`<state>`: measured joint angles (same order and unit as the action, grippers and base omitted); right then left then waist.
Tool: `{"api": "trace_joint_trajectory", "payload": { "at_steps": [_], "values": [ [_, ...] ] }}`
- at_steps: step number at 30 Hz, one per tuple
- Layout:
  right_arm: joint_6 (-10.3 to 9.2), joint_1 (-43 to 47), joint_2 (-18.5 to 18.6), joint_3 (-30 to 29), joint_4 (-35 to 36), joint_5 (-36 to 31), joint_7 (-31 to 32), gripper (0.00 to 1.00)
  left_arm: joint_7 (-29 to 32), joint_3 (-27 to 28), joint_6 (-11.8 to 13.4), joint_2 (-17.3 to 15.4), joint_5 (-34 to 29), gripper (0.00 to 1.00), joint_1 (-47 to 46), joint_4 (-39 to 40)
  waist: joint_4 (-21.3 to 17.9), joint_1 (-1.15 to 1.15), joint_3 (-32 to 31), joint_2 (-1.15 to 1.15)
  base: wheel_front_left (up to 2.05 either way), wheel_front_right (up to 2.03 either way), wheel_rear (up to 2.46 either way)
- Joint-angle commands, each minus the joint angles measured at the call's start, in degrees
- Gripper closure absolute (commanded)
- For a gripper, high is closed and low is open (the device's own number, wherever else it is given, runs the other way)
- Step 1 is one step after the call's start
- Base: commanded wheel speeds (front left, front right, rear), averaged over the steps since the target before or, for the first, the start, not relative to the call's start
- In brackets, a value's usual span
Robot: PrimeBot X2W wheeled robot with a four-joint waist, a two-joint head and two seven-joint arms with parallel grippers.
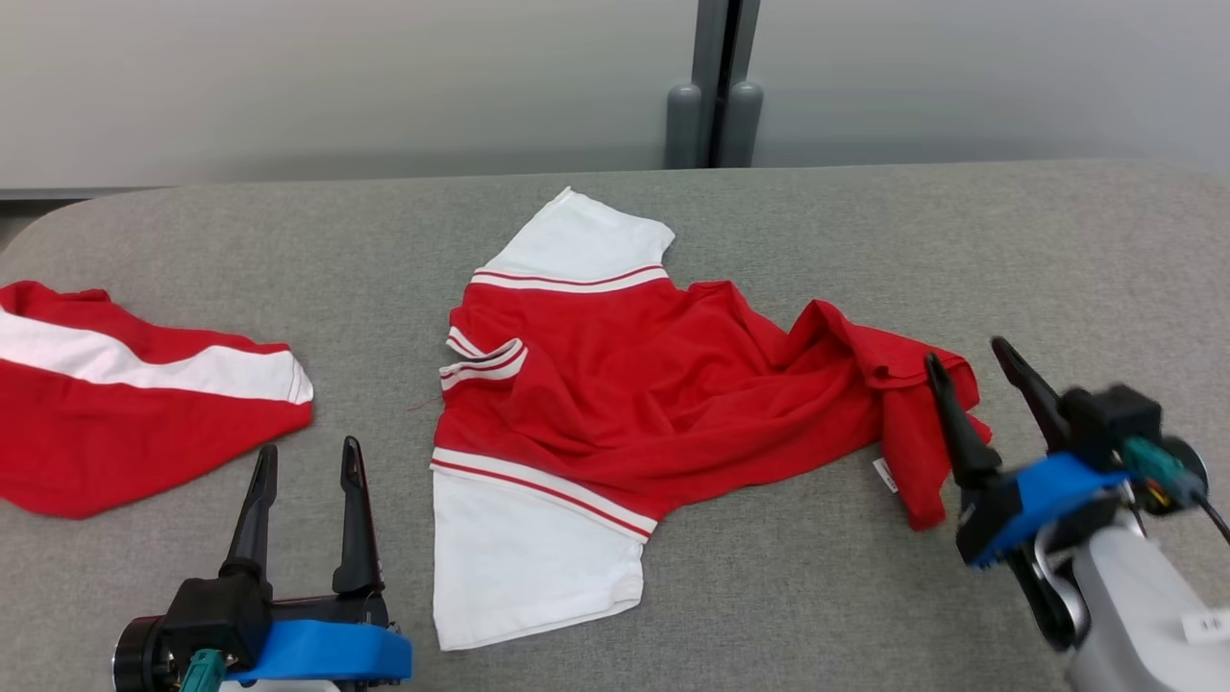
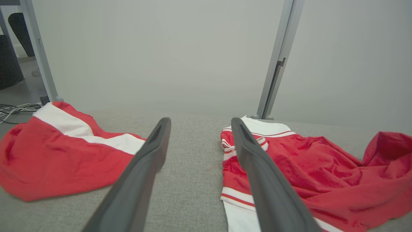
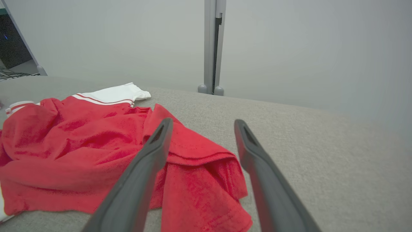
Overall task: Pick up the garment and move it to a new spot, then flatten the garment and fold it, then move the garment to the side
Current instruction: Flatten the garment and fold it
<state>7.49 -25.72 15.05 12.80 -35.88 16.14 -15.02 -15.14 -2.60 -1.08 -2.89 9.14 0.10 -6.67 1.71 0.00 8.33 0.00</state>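
looks like a lab: plain partition panels (image 1: 336, 86), grey padded table (image 1: 769, 596), floor cables (image 2: 13, 111).

Two red-and-white garments (image 1: 625, 394) (image 1: 115, 423), one grey table (image 1: 817, 596), one upright post (image 1: 716, 86) — and two pairs of jaws.

Left gripper (image 1: 309, 450) sits low at lower left, its 2 dark fingers (image 1: 256, 519) parted wide and pointing up the head view, nothing between them. Right gripper (image 1: 966, 354) is at lower right, fingers spread, tilted leftward, empty. Pale forearm (image 1: 1134, 615) trails behind the blue wrist collar (image 1: 1043, 495).
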Motion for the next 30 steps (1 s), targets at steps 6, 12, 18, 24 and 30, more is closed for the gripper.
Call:
{"api": "trace_joint_trajectory", "payload": {
  "at_steps": [6,12,18,24,30],
  "values": [
    [0.01,12.1,-1.5,-6.6,7.2,-1.6,-0.2,0.00,0.0,0.2,-0.4,0.0,-0.5,0.00,0.6,0.6,-1.4,0.00,-0.7,0.00,0.00,0.00,0.00],
    [0.01,15.5,-3.4,-8.4,7.3,-2.2,-0.2,0.00,0.0,0.2,-0.5,0.0,-0.7,0.00,0.7,0.6,-1.6,0.00,-0.5,0.00,0.00,0.00,0.00],
    [0.01,13.4,-5.3,-8.8,3.7,-2.0,-0.2,0.00,0.0,0.0,-0.7,0.0,-1.1,0.00,-0.4,0.7,-0.6,0.00,0.4,0.00,0.00,0.00,0.00],
    [0.01,11.3,-7.0,-9.2,-3.5,-2.0,-0.2,0.00,0.0,0.1,-0.7,0.0,-1.2,0.00,-0.7,0.7,0.4,0.00,1.3,0.00,0.00,0.00,0.00],
    [0.01,9.4,-8.3,-10.1,-7.5,-1.4,-0.2,0.00,0.0,0.5,-0.8,0.0,-1.5,0.00,-1.0,0.8,0.5,0.00,2.0,0.00,0.00,0.00,0.00]
  ]
}}
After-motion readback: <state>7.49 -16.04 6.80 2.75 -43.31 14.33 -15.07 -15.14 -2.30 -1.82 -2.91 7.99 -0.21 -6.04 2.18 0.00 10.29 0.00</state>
